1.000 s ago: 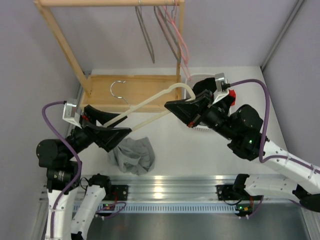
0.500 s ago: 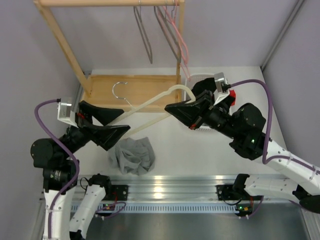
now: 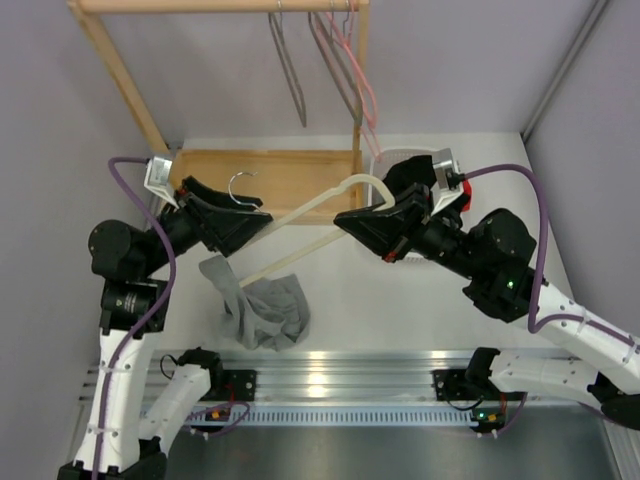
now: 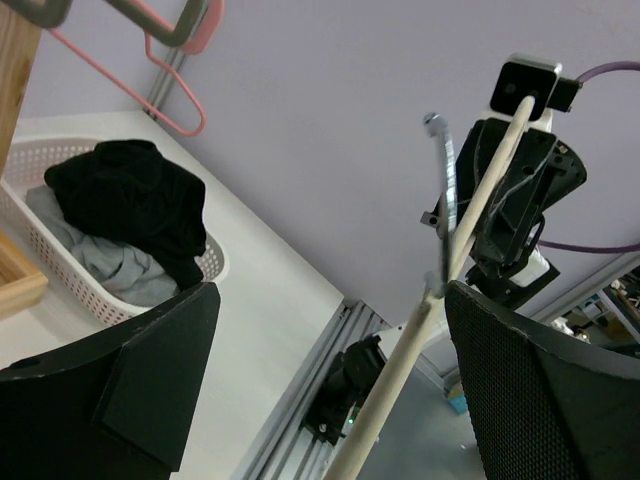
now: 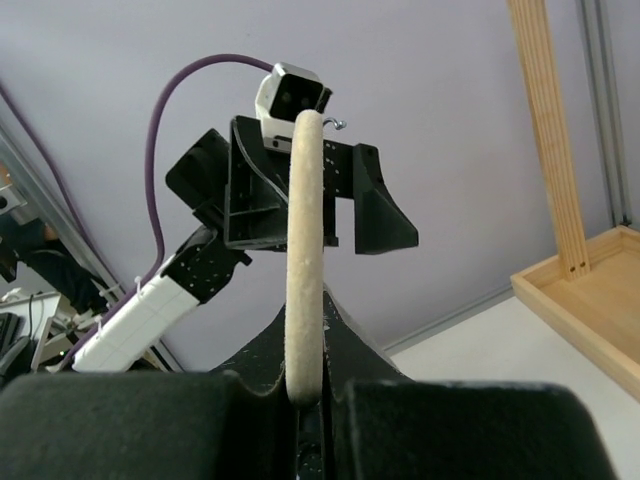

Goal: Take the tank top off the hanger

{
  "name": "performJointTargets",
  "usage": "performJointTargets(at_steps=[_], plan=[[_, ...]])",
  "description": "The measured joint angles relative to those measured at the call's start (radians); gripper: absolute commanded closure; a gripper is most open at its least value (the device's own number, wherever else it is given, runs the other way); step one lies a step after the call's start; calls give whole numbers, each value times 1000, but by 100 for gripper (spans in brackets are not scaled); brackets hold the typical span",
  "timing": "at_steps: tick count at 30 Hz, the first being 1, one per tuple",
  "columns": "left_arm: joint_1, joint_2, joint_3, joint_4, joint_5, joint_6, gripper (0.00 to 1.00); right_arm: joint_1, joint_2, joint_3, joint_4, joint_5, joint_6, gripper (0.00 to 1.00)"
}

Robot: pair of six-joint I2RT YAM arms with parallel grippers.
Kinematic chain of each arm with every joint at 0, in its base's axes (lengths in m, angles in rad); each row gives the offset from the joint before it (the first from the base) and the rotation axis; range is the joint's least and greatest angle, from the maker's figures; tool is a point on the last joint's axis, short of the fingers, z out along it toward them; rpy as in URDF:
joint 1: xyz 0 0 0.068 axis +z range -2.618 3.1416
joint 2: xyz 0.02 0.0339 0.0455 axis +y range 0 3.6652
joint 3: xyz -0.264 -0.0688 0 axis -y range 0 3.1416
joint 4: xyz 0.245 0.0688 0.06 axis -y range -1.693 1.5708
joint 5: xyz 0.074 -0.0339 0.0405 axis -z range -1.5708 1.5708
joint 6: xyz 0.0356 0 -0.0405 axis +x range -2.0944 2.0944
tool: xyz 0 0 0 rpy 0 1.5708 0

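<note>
A cream hanger (image 3: 300, 208) with a metal hook (image 3: 238, 184) is held slanted above the table. My right gripper (image 3: 350, 217) is shut on the hanger's curved right end; in the right wrist view the hanger (image 5: 303, 250) rises from between the closed fingers (image 5: 305, 392). My left gripper (image 3: 250, 212) is open around the hanger near its hook, and the bar (image 4: 430, 310) passes between the spread fingers (image 4: 332, 292) without touching. The grey tank top (image 3: 268, 312) lies crumpled on the table, one fold lifted toward the hanger's low left end.
A wooden rack (image 3: 130, 90) with a flat base (image 3: 300, 172) stands at the back, pink and grey hangers (image 3: 345, 70) on its rail. A white basket (image 3: 400, 157) holding dark clothes (image 4: 130, 205) sits behind my right gripper. An aluminium rail (image 3: 330, 375) runs along the near edge.
My left arm has swung back from the hanger's low left end to beside its hook. The tank top's left edge has been drawn upward. The right gripper barely moved.
</note>
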Motion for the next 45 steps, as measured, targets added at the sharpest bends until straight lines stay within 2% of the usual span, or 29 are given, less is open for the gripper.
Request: performJointTargets(at_steps=[2,4,8,12,14,15,18,19,21,22,30,31,32,33,34,35,37,38,42,45], plan=[[0,-3,-27,5,17,-5,13,0,0,0,0,-3,0,100],[-2,-3,-52,50,45,-31,18,0,0,0,0,-6,0,100],[-11,-11,-149,296,96,-159,17,0,3,0,5,-14,4,100],[-23,-13,-180,428,129,-246,16,0,11,0,8,-18,9,100],[-32,-9,-180,470,142,-263,20,0,17,0,8,-21,10,100],[-36,-10,-180,484,149,-270,24,0,20,0,8,-22,10,100],[-43,-11,-180,518,160,-285,55,0,30,0,9,-26,11,100],[-45,-11,-180,524,163,-285,79,0,33,0,9,-26,11,100],[-45,-10,-181,531,164,-286,97,0,38,0,16,-39,21,100],[-46,-8,-181,535,169,-283,100,0,38,0,19,-42,26,100],[-50,-10,-182,554,180,-270,100,0,42,2,23,-50,37,100],[-51,-13,-182,553,180,-264,100,0,42,2,23,-50,37,90],[-51,-17,-182,548,179,-258,100,0,43,2,23,-51,37,75],[-51,-21,-182,541,180,-249,100,0,44,2,24,-48,37,57],[-54,-24,-182,525,182,-241,100,-1,47,2,27,-41,29,23],[-57,-28,-180,501,182,-222,100,-1,50,2,28,-37,29,14],[-61,-28,-165,435,177,-182,100,-1,57,2,23,-27,4,3],[-61,-26,-153,399,174,-163,100,-1,60,2,18,-23,-5,1],[-61,-9,-101,315,144,-120,100,-1,55,-40,26,-13,-44,1],[-61,-3,-77,302,111,-116,100,9,40,-155,87,-13,-54,0]])
